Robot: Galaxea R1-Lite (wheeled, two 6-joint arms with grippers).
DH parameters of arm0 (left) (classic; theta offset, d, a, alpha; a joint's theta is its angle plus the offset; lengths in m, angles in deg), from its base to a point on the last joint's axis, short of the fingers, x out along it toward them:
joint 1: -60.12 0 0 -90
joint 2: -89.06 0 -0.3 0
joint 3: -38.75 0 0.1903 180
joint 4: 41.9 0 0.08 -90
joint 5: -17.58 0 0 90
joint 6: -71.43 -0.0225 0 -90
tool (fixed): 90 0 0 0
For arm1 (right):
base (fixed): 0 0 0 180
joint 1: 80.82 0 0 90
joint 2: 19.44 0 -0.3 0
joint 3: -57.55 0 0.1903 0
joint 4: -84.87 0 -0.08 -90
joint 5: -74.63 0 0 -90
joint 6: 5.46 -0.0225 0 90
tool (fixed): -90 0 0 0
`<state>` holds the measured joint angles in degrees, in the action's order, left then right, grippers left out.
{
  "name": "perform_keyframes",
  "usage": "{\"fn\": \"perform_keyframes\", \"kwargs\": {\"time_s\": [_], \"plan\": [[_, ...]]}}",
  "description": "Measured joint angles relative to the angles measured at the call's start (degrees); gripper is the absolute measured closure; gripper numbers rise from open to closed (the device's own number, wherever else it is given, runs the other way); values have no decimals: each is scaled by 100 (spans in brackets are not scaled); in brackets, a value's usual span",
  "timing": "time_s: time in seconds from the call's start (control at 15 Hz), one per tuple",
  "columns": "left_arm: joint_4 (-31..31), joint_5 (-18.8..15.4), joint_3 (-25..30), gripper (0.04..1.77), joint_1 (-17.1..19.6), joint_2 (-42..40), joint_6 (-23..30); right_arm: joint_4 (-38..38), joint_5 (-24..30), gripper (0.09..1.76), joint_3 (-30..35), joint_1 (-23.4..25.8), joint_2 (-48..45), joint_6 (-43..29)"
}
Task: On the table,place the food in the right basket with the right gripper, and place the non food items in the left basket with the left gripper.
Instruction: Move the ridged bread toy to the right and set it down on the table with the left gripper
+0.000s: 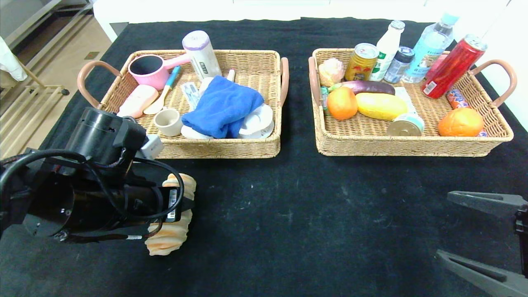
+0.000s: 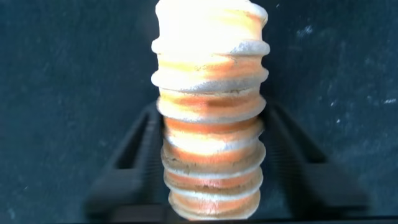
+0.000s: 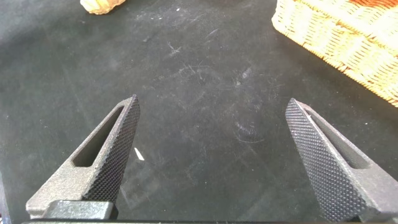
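A ridged beige-orange bread roll (image 1: 171,235) lies on the black table (image 1: 297,206) at the front left. My left arm (image 1: 103,194) hangs over it. In the left wrist view my left gripper (image 2: 211,109) has a finger closing in on each side of the roll (image 2: 211,124). My right gripper (image 1: 444,223) hovers open and empty at the front right (image 3: 212,102). The blue cloth (image 1: 222,105) and cream cup (image 1: 168,121) lie in the left basket (image 1: 214,148). An orange (image 1: 341,103), a yellow fruit (image 1: 381,106) and a tin (image 1: 406,126) lie in the right basket (image 1: 412,146).
The left basket also holds a pink pot (image 1: 150,70) and white plates (image 1: 258,121). Bottles (image 1: 429,47), cans (image 1: 451,66), an eggplant (image 1: 367,86) and a second orange (image 1: 460,122) crowd the right basket. A corner of the right basket (image 3: 348,43) shows in the right wrist view.
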<state>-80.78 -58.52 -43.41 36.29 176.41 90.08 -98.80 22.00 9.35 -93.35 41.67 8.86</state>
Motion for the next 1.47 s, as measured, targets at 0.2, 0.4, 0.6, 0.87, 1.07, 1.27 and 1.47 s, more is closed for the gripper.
{"fn": "perform_keyframes", "kwargs": {"time_s": [0.2, 0.4, 0.6, 0.87, 1.07, 1.27, 1.47], "plan": [[50, -2, 34, 107, 5, 44, -2, -5, 0, 14, 4, -2, 21, -2], [54, 11, 56, 154, 2, 55, -7, -11, 0, 14, 20, -9, 43, 6], [80, 37, 122, 154, 0, 77, -2, -11, 0, 14, 22, -11, 51, 9], [72, 26, 150, 154, 0, 105, -2, -13, 0, 14, 24, -11, 51, 6], [63, 22, 144, 154, 5, 140, -5, -13, 0, 14, 24, -11, 57, 9], [50, 44, 130, 154, -1, 135, -13, -18, 7, 14, 24, -15, 40, 2], [1, 50, 87, 154, -15, -2, -60, -5, 5, 14, 13, -20, -39, -16]]}}
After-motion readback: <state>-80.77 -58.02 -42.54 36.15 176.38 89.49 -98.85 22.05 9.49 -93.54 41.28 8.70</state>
